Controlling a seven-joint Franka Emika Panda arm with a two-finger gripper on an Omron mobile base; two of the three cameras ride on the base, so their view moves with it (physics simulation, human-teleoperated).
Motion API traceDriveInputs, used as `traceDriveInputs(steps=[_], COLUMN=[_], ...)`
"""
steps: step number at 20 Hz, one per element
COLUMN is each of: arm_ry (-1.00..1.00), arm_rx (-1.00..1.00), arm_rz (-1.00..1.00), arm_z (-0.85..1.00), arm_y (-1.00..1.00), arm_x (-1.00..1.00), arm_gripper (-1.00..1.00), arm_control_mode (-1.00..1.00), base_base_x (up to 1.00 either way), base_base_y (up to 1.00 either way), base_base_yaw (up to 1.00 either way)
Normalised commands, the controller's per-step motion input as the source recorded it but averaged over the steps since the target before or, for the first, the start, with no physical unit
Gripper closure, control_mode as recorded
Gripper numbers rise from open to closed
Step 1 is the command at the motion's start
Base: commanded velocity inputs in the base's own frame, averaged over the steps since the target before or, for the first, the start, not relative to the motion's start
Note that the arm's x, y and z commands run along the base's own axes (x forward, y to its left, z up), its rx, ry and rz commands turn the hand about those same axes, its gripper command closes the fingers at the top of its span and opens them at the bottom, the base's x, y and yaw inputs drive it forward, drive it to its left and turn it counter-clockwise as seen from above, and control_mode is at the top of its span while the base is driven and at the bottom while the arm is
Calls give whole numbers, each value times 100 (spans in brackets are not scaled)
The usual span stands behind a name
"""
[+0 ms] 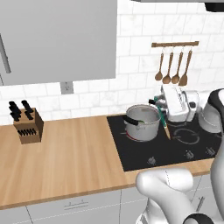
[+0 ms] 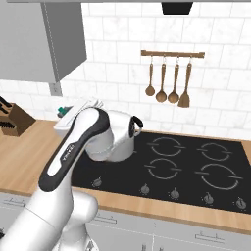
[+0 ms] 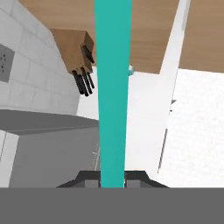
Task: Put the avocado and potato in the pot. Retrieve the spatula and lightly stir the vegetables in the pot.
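The 2-finger gripper (image 3: 113, 177) is clamped on the slim, light, rigid teal-handled spatula (image 3: 113, 87), best held mid-handle, beside the shiny steel pot (image 1: 142, 122).

Quick count: one steel pot (image 1: 142, 123) just beside the hand (image 1: 162, 114), one teal spatula (image 1: 164, 121) in it, four wooden utensils (image 1: 171, 65) hanging above on one rack, one knife block (image 1: 28, 125) well off across the surface, four burner rings (image 2: 192, 160) on one cooktop.

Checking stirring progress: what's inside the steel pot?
The shiny steel pot shows grey inner wall; its bottom and any vegetables are hidden by the rim. The teal-handled spatula hangs beside it.
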Motion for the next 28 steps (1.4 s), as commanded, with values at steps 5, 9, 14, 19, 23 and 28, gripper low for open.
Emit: traceDriveInputs(steps=[5,9,14,19,23,28], arm_ry=[12,3,0,0,0,0], arm_rx=[20,22,11,2,2,4], arm_rz=[-2,-3,-5,-3,-1,-1], arm_z=[64,18,-10,-29,-21,-11], arm_y=[-24,-23,-26,-12,-17,-28], arm_x=[18,52,70,82,72,63], arm_gripper=[100,100,100,100,100,100], arm_control_mode=[-100,-100,-100,-100,-100,-100], base_base_x=[0,0,0,0,0,0], base_base_y=[0,0,0,0,0,0], base_base_yaw=[0,0,0,0,0,0])
